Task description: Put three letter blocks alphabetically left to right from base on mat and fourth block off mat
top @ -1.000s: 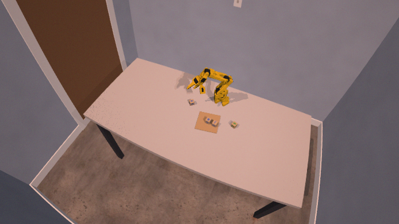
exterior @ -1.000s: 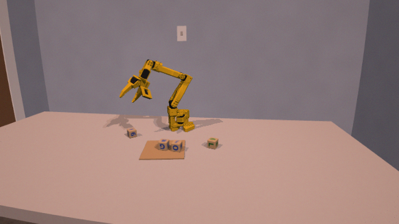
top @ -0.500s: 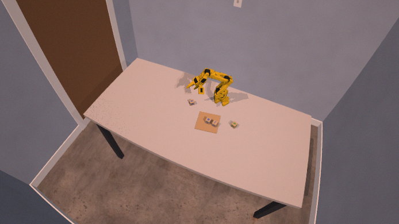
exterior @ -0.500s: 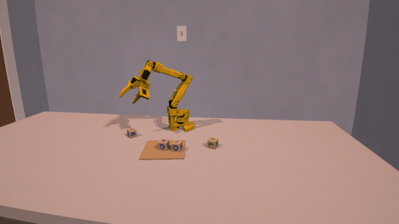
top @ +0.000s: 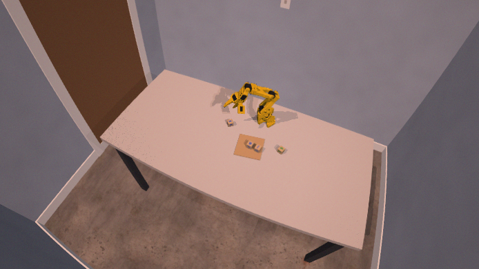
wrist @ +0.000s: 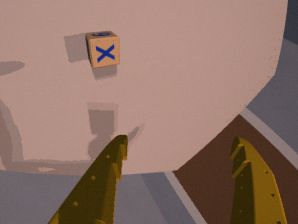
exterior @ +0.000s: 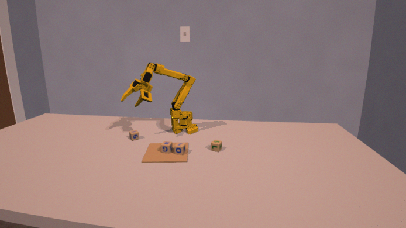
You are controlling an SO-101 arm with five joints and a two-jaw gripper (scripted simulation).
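My gripper (top: 229, 106) (exterior: 128, 103) (wrist: 180, 139) is open and empty, raised above the back of the table, behind the X block. That block (top: 230, 122) (exterior: 134, 135) (wrist: 103, 50) lies on the table off the mat, with a blue X on top and a blue 6-like mark on its front. The mat (top: 241, 151) (exterior: 152, 156) lies flat. A block with G on its front (top: 250, 144) (exterior: 166, 147) and a block with O on its front (top: 258, 147) (exterior: 179, 148) stand close together on it. Their top marks are too small to read.
A block with green marks (top: 281, 149) (exterior: 216, 145) lies on the table to the right of the mat in the top and exterior views, a green L on its front; its top is unclear. The arm's base stands behind the mat, near the table's back edge and the wall.
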